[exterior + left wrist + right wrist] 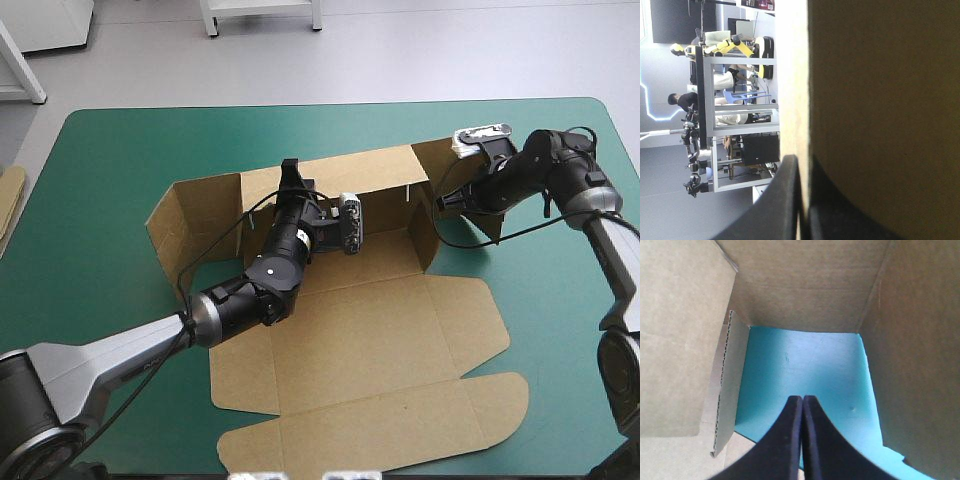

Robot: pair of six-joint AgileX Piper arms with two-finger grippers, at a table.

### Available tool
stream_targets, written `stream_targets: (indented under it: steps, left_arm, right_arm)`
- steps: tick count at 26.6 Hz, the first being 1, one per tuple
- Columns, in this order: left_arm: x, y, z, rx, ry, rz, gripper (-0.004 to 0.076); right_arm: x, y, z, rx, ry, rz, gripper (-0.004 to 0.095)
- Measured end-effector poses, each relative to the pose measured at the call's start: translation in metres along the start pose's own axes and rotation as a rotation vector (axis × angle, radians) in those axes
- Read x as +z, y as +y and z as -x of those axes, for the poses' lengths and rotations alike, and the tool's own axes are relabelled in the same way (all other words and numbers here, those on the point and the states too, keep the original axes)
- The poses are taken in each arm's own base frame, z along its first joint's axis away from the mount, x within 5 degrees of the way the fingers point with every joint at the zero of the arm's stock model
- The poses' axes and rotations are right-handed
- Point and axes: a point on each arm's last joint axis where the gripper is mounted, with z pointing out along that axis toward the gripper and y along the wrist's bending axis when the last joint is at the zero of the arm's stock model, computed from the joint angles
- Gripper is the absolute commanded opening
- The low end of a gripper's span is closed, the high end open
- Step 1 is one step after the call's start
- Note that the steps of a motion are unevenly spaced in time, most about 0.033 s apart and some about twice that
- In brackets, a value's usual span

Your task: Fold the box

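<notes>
A spare edge of brown board (9,197) shows at the left edge of the table's teal-green cover (110,150). The box (380,330) lies at mid-table. Its far wall stands upright and runs left to right along the table, with a side flap raised at each end. The flat remainder stretches toward the near edge and skews slightly right. The left gripper (291,172) sits on the far wall's top edge, its black fingers (785,200) pinching the board between them. The right gripper (443,202) is at the wall's right corner. In its wrist view the right gripper (802,405) has fingers pressed together holding nothing, pointing down at bare cover between board walls.
</notes>
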Motion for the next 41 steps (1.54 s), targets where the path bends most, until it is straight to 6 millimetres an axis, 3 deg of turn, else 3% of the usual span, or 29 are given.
stream_targets:
  steps: [23,37,41]
  left_arm:
    - [0.000,0.000,0.000,0.000,0.000,0.000,-0.0008]
    - [0.000,0.000,0.000,-0.001,-0.001,0.000,-0.0008]
    - [0.000,0.000,0.000,-0.001,-0.001,0.000,-0.0008]
  right_arm:
    - [-0.004,0.001,0.003,0.002,-0.007,0.010,-0.0019]
    - [-0.088,0.007,0.063,-0.078,-0.289,-0.057,-0.0019]
    - [-0.090,0.004,0.084,-0.080,-0.350,-0.070,-0.0019]
